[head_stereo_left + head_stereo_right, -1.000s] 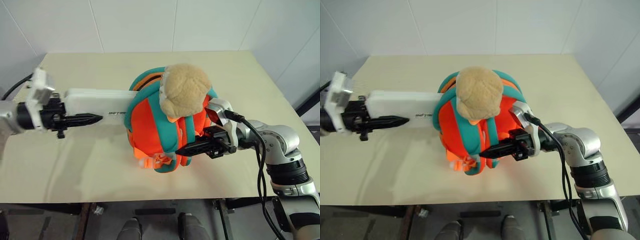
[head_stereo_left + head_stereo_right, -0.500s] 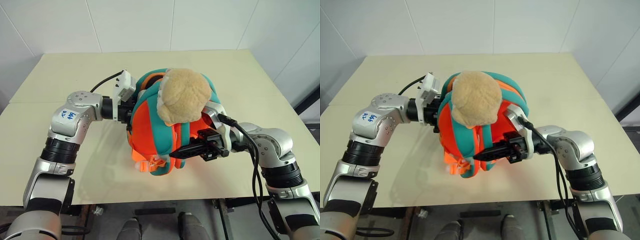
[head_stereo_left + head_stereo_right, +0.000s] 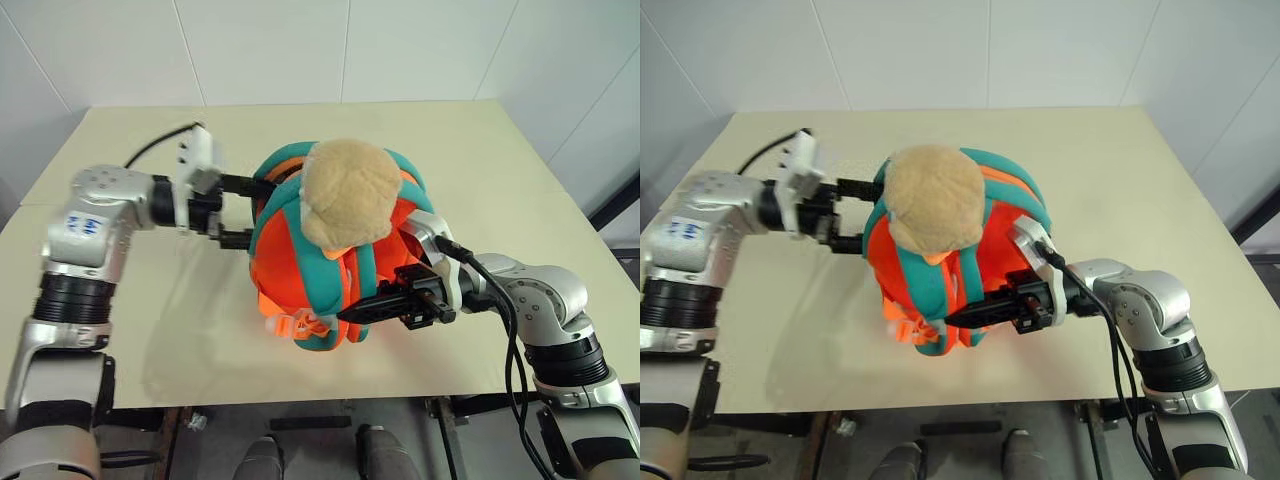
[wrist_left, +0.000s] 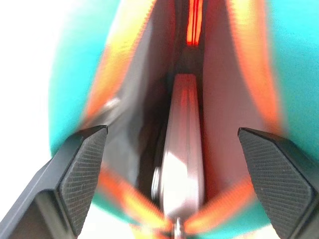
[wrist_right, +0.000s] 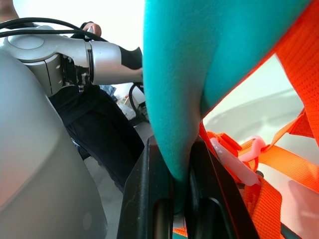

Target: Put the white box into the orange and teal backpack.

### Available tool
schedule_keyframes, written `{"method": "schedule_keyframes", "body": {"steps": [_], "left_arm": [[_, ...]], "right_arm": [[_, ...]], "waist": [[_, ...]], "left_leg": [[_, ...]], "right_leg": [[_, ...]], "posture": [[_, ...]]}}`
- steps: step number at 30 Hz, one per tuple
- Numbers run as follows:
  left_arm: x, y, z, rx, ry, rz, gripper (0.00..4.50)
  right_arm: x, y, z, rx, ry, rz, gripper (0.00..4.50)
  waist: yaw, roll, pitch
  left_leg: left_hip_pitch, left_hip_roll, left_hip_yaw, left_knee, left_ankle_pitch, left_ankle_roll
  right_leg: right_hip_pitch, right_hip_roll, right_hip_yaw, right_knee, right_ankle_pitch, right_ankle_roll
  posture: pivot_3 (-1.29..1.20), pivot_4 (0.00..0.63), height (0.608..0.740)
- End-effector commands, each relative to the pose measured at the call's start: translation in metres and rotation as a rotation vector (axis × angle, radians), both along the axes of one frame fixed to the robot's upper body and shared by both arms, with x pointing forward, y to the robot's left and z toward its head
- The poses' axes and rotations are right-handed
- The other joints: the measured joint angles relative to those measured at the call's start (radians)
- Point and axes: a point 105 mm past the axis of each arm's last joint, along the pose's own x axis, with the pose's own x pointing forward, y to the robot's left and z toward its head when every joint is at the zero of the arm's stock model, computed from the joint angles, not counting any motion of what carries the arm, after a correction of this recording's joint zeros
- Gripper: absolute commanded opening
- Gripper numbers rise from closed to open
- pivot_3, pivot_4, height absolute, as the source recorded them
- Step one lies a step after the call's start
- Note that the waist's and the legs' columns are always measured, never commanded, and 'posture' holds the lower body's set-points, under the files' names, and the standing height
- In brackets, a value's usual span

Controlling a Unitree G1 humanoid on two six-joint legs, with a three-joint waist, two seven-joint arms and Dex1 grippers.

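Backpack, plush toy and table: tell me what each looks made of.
The orange and teal backpack: woven fabric with a matte look, going by its soft folds and webbing straps; its pale buckle looks like glossy plastic. The tan plush toy: fuzzy pile fabric, nubbly surface. The table: smooth, matte cream top, probably laminate, though that is uncertain.

Left arm shell: you see silver-grey rounded metal segments (image 3: 92, 215), with black ribbed rings between them.
Left arm marking: a small white label with blue handwriting (image 3: 80, 222); you cannot read it.
Left wrist block: white boxy housing (image 3: 197, 158) with a black cable looping from it.
Left gripper (image 3: 255, 212): two black fingers with textured pads (image 4: 82, 169).
Right arm shell: matching silver-grey segments (image 3: 545, 295), black ribbed collar below.
Right arm cable: thick black cable (image 3: 513, 345) running along the forearm.
Right gripper (image 3: 352, 312): slim black fingers on a black block.
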Motion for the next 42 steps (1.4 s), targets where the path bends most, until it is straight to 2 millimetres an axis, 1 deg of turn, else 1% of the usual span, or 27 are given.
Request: {"method": "schedule_keyframes", "body": {"steps": [1,4,6,10,16,20,27,34,36,40,42], "left_arm": [[-0.022,0.01,0.023,-0.006,-0.037,-0.041,4.49],[-0.033,0.012,0.038,-0.05,-0.057,-0.057,4.49],[-0.038,0.006,0.046,-0.087,-0.082,-0.078,4.49],[-0.048,-0.017,0.053,-0.131,-0.115,-0.151,4.49],[-0.054,-0.055,0.062,-0.174,-0.181,-0.269,4.49],[-0.058,-0.069,0.067,-0.203,-0.204,-0.325,4.49],[-0.066,-0.082,0.071,-0.22,-0.211,-0.404,4.49],[-0.072,-0.084,0.074,-0.219,-0.177,-0.444,4.49],[-0.071,-0.084,0.074,-0.199,-0.183,-0.437,4.49],[-0.064,-0.092,0.06,-0.103,-0.204,-0.433,4.49],[-0.062,-0.099,0.062,-0.112,-0.221,-0.449,4.49]], "right_arm": [[0.002,-0.004,0.007,0.02,-0.038,-0.005,0.0],[0.006,-0.004,0.004,0.014,-0.035,-0.011,0.0],[0.009,-0.002,0.003,0.013,-0.036,-0.011,0.0],[0.014,-0.001,0.003,0.01,-0.042,-0.011,0.0],[0.019,0.0,0.003,0.004,-0.054,-0.006,0.0],[0.02,0.001,0.002,0.001,-0.059,-0.005,0.0],[0.019,0.001,0.0,-0.002,-0.058,-0.006,0.0],[0.02,0.002,-0.001,0.001,-0.059,-0.01,0.0],[0.02,0.003,-0.001,0.002,-0.061,-0.011,0.0],[0.022,0.004,-0.001,0.006,-0.064,-0.012,0.0],[0.022,0.004,-0.001,0.008,-0.066,-0.012,0.0]], "waist": [[0.002,0.0,0.0],[0.007,0.0,0.0],[0.009,0.0,0.0],[0.008,0.0,0.0],[0.006,0.0,0.0],[0.004,0.0,0.0],[0.007,0.0,0.0],[0.006,0.0,0.0],[0.006,0.0,0.0],[0.007,0.0,0.0],[0.007,0.0,0.0]], "left_leg": [[0.0,0.0,0.0,0.0,0.0,0.0],[0.0,0.0,0.0,0.0,0.0,0.0],[0.0,0.0,0.0,0.0,0.0,0.0],[0.0,0.0,-0.001,0.001,0.0,0.0],[0.0,0.0,-0.001,0.001,0.001,0.0],[0.001,0.0,-0.001,0.001,0.001,0.0],[0.0,0.0,-0.001,0.001,0.001,0.0],[0.001,0.0,-0.001,0.001,0.001,0.0],[0.0,0.0,-0.001,0.001,0.001,0.0],[0.001,0.0,-0.001,0.001,0.001,0.0],[0.001,0.0,-0.001,0.001,0.001,-0.001]], "right_leg": [[0.0,0.0,0.0,0.0,0.0,0.0],[0.0,0.0,0.0,0.0,0.0,0.0],[0.001,0.0,0.0,0.0,0.0,0.0],[0.001,0.0,0.0,0.001,0.0,0.0],[0.001,0.0,0.0,0.001,0.0,0.0],[0.001,0.0,0.0,0.001,0.0,0.0],[0.001,0.0,0.0,0.001,0.0,0.0],[0.001,0.0,0.0,0.001,0.0,0.0],[0.001,0.0,0.0,0.001,0.0,0.0],[0.001,0.0,0.0,0.001,0.0,0.0],[0.001,0.0,0.0,0.001,0.0,0.0]], "posture": [[0.0,0.15,0.74],[0.0,0.15,0.74],[0.0,0.15,0.74],[0.0,0.15,0.74],[0.0,0.15,0.74],[0.0,0.15,0.74],[0.0,0.15,0.74],[0.0,0.15,0.74],[0.0,0.15,0.74],[0.0,0.15,0.74],[0.0,0.15,0.74]]}}
